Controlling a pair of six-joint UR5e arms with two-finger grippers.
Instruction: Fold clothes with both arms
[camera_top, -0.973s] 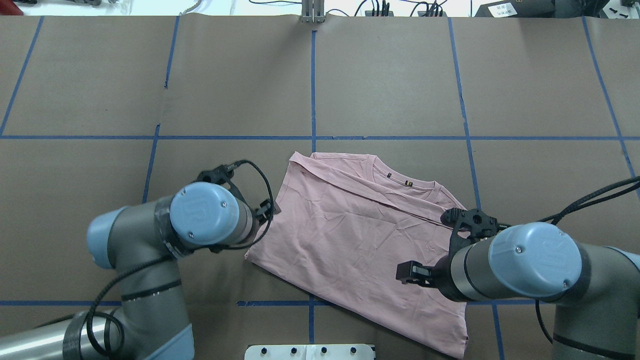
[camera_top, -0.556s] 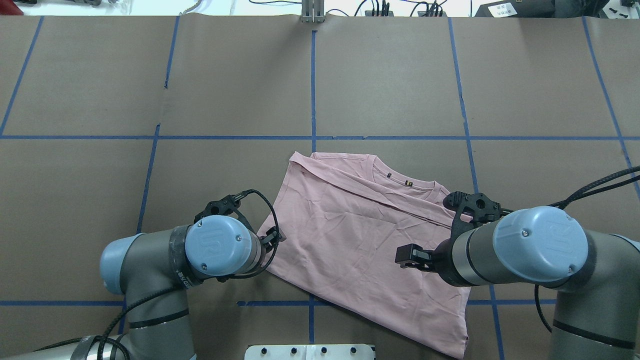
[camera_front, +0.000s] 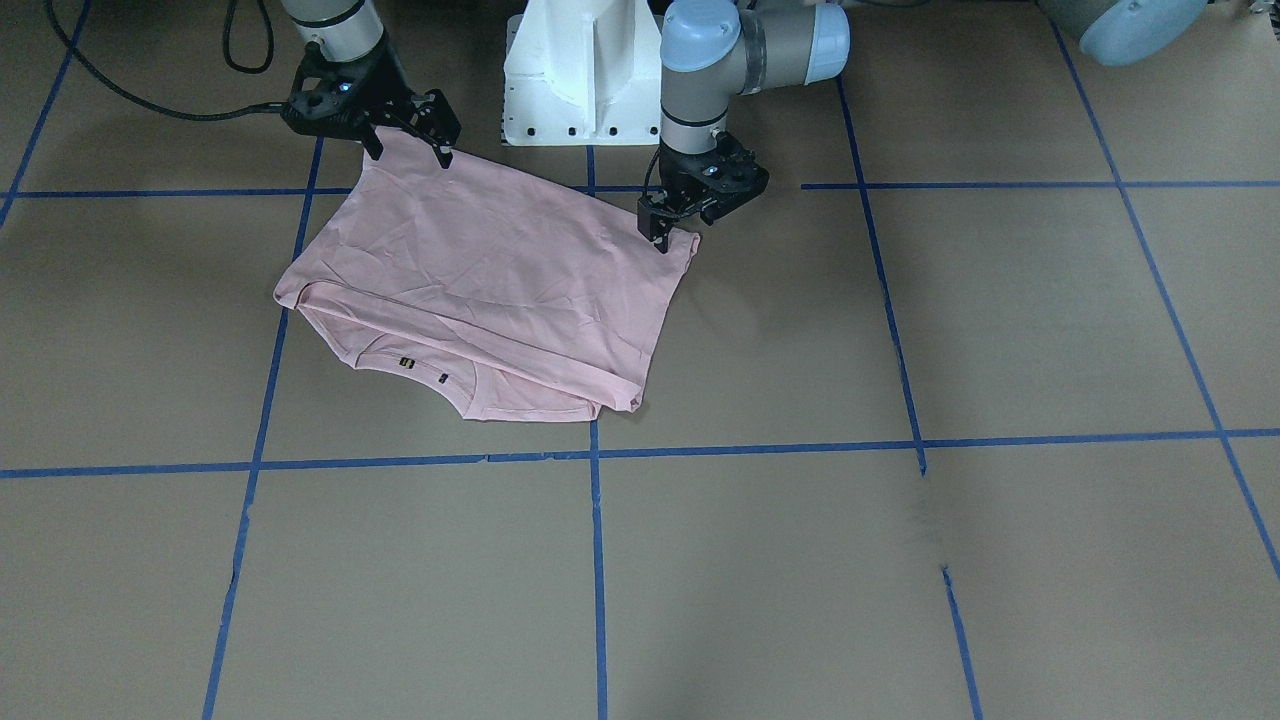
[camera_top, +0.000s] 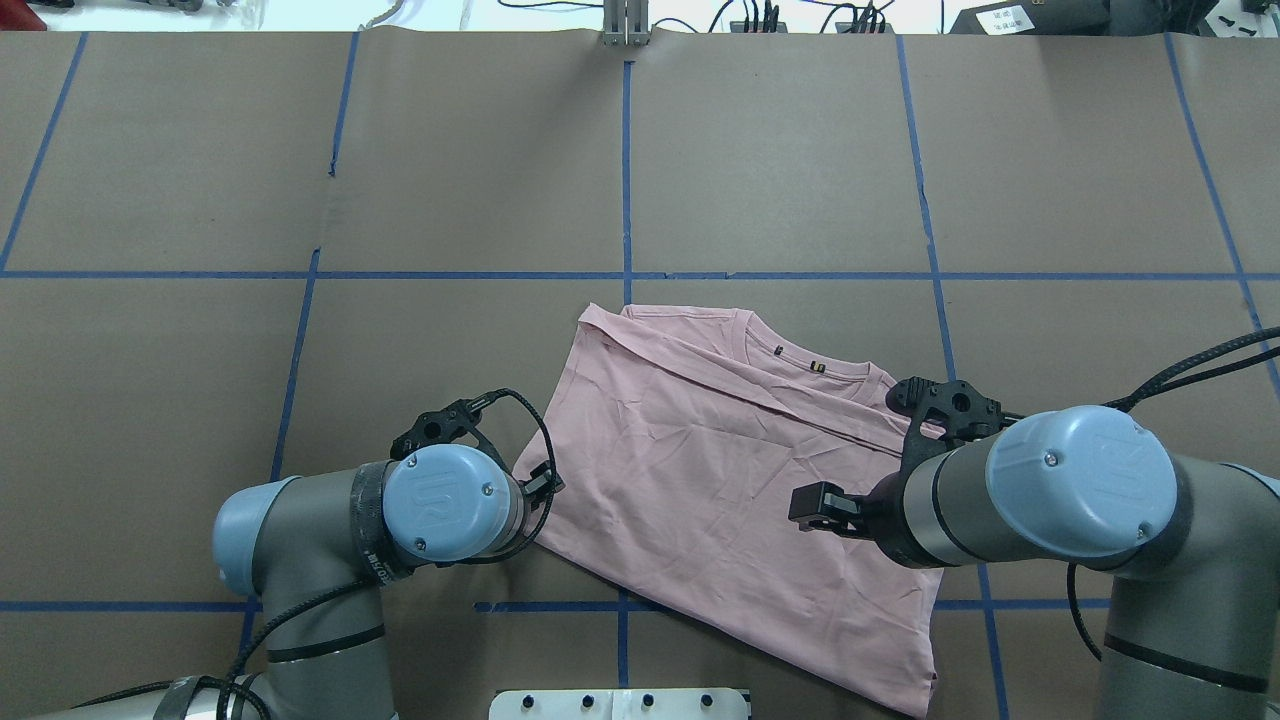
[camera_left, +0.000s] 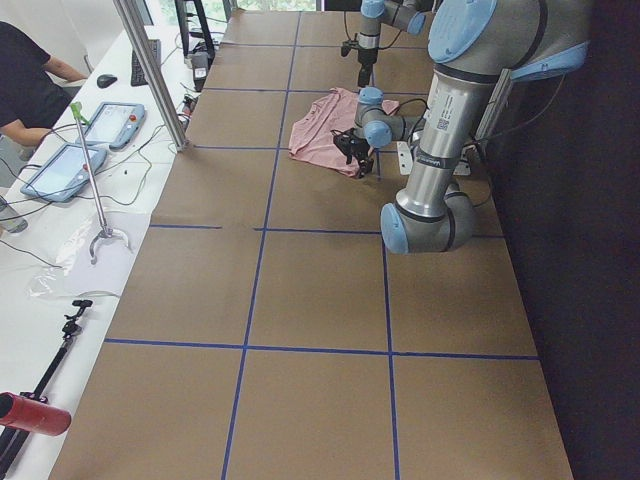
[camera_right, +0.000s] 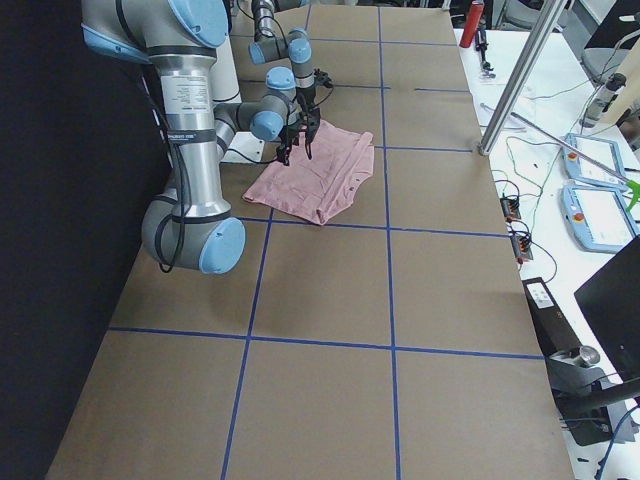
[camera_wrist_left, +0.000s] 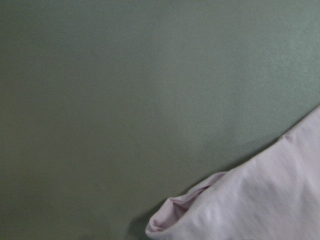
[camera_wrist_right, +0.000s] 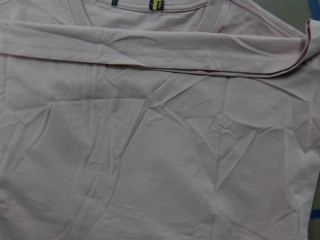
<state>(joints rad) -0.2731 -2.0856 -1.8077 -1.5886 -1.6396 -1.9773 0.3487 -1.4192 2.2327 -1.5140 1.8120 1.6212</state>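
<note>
The pink T-shirt (camera_front: 480, 270) lies folded and flat on the brown table, plain back up, collar towards the far side (camera_top: 790, 360). It fills the right wrist view (camera_wrist_right: 150, 150). My left gripper (camera_front: 680, 232) stands low at the shirt's near hem corner on my left, and its jaws look open. The left wrist view shows that corner (camera_wrist_left: 260, 205) slightly curled, with no fingers in sight. My right gripper (camera_front: 410, 155) is wide open over the other near corner, its fingers well above the cloth. Both grippers show in the overhead view.
The white pedestal base (camera_front: 580, 70) stands just behind the shirt, also at the overhead view's bottom edge (camera_top: 620, 705). Blue tape lines (camera_top: 627, 180) divide the brown table. A side bench with tablets (camera_left: 70, 160) and a seated person (camera_left: 30, 80) is beyond the far table edge.
My left arm has moved back along the shirt's left edge towards the near hem corner. My right wrist has shifted slightly away from the base. The shirt lies as before.
</note>
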